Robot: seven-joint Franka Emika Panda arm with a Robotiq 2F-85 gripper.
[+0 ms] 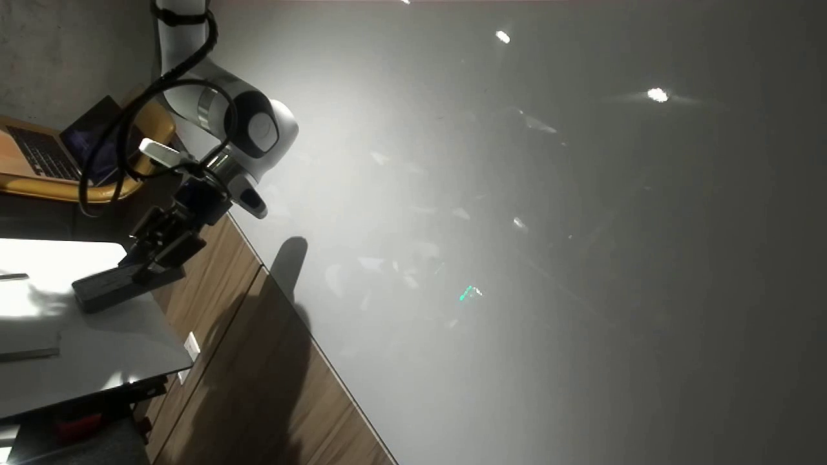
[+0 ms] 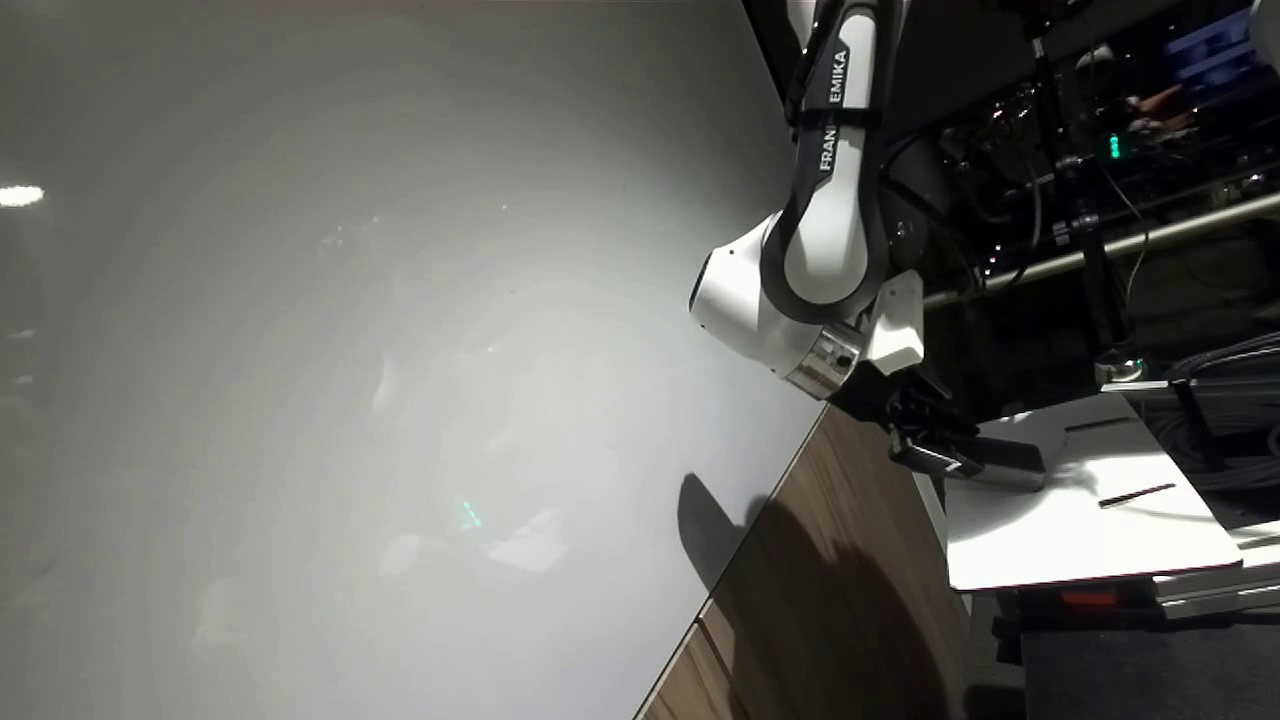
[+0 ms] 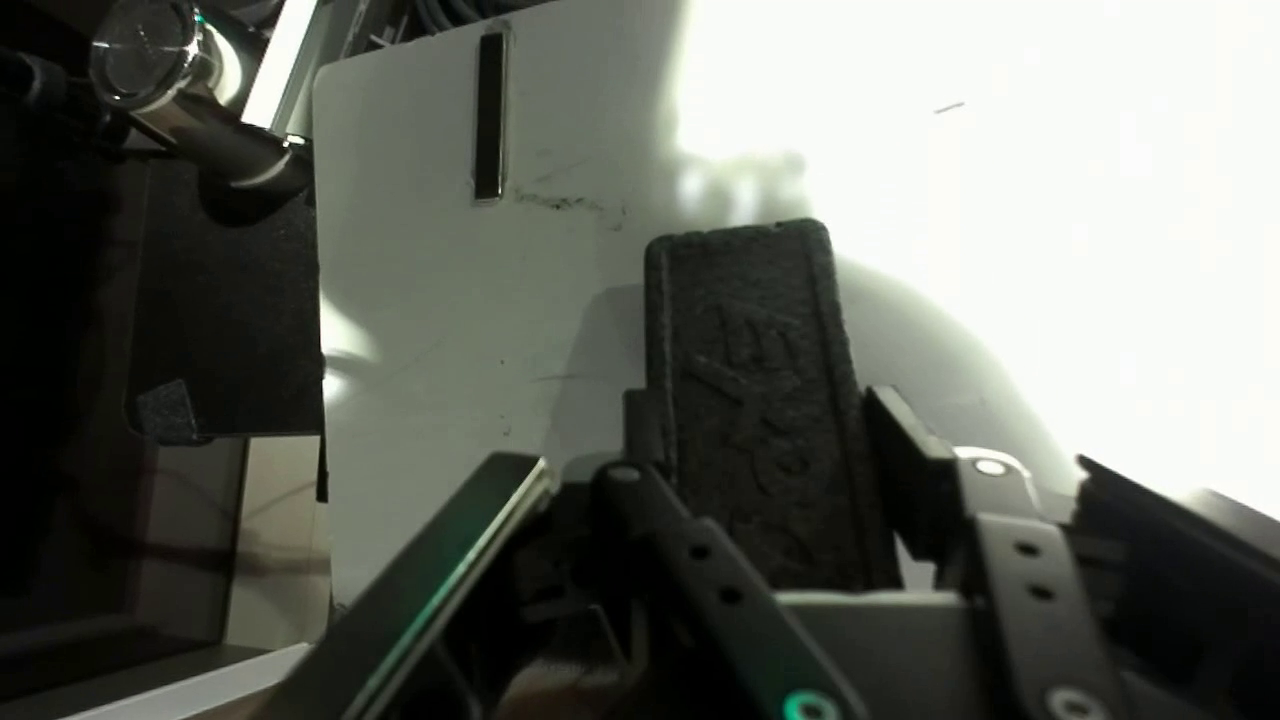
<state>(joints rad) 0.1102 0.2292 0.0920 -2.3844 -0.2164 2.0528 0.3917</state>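
Observation:
A dark grey felt block like a board eraser point(image 3: 750, 330) shows in the wrist view, its face marked with raised lettering. My gripper point(image 3: 765, 430) has its fingers against both long sides of the block and is shut on it. In both exterior views the gripper point(image 1: 155, 261) point(image 2: 935, 450) points down and sideways with the block point(image 1: 106, 292) point(image 2: 1010, 466) sticking out past the fingers. The block is over a white tabletop point(image 3: 430, 300), near its edge. The block casts a shadow there; I cannot tell whether it touches the top. Its near end is hidden by the gripper.
A dark strip point(image 3: 490, 115) lies on the tabletop; a thin dark stick point(image 2: 1137, 496) also lies there. A large glossy grey-white surface point(image 1: 517, 194) with wood panels point(image 1: 239, 336) stands beside the arm. A laptop point(image 1: 48, 152) sits on a yellow-edged chair. Dark equipment point(image 2: 1090, 250) stands behind.

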